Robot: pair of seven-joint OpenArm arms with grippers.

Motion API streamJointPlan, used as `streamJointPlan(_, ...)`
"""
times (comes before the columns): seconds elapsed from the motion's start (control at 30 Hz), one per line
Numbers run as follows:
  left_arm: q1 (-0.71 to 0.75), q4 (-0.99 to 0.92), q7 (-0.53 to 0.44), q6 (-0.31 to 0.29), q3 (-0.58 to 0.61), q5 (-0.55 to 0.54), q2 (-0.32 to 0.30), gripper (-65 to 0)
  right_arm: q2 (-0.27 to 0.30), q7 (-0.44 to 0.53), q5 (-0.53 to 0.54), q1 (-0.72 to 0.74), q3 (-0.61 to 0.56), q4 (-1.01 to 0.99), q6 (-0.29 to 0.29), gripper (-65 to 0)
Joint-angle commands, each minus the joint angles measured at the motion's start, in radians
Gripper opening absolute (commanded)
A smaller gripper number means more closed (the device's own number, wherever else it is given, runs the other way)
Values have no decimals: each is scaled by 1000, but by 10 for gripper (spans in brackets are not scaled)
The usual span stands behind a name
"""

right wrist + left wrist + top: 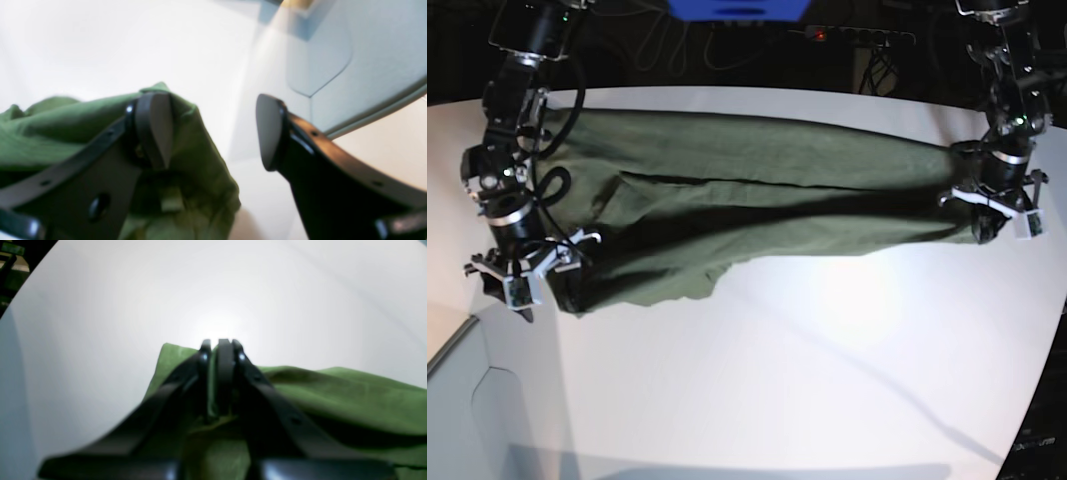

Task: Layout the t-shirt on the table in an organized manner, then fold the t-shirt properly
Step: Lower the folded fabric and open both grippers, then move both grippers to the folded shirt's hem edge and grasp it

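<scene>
Left gripper (220,343): jaws pinched tight on a fold of the t-shirt (333,396), green cloth showing in the slit between the fingers. In its wrist view the cloth runs off toward 3–4 o'clock, and a corner peeks out at 10 o'clock of the fingertips.

Right gripper (213,130): jaws wide apart, nothing clamped. One finger pad (156,126) lies against the t-shirt's bunched edge; the other pad (268,131) is over bare table (100,43), clear of the cloth.

Base view: the t-shirt (757,190) is stretched as a long wrinkled band across the far half of the table (827,380), ends at roughly 9 and 3 o'clock. Right gripper (522,280) is at the 8–9 o'clock end, beside the hanging lower corner. Left gripper (1002,215) is at the 3 o'clock end, where the cloth is gathered narrow. Lower edge sags with a loose flap near 7 o'clock of the band's middle. The near half of the table is bare white, with arm shadows across it.
</scene>
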Motion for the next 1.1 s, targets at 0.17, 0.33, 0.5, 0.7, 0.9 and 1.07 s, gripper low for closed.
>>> streamJointPlan(0.17, -4, 13, -27, -1, -7, -8, -10, -650, -12, 32, 15, 50, -7, 15, 0, -260)
streamJointPlan(0.33, -7, 9, -27, -1, -7, -7, -10, -650, -10, 30, 15, 47, -8, -25, 0, -261)
streamJointPlan(0.5, -7, 9, -27, -1, -7, -7, -10, -650, -1, 30, 15, 80, -30, -129, 3, -258)
streamJointPlan(0.7, 0, 9, -27, -1, -5, -2, -9, -650, 33, 27, 9, 204, -136, -310, 75, -258)
streamJointPlan(0.9, 19, 9, -27, -1, -5, -2, -10, -650, 81, 27, 9, 336, -263, -562, 75, -257)
streamJointPlan(1.07, 19, 9, -27, -1, -5, -2, -10, -650, 87, 30, 9, 449, -287, -789, 72, -257)
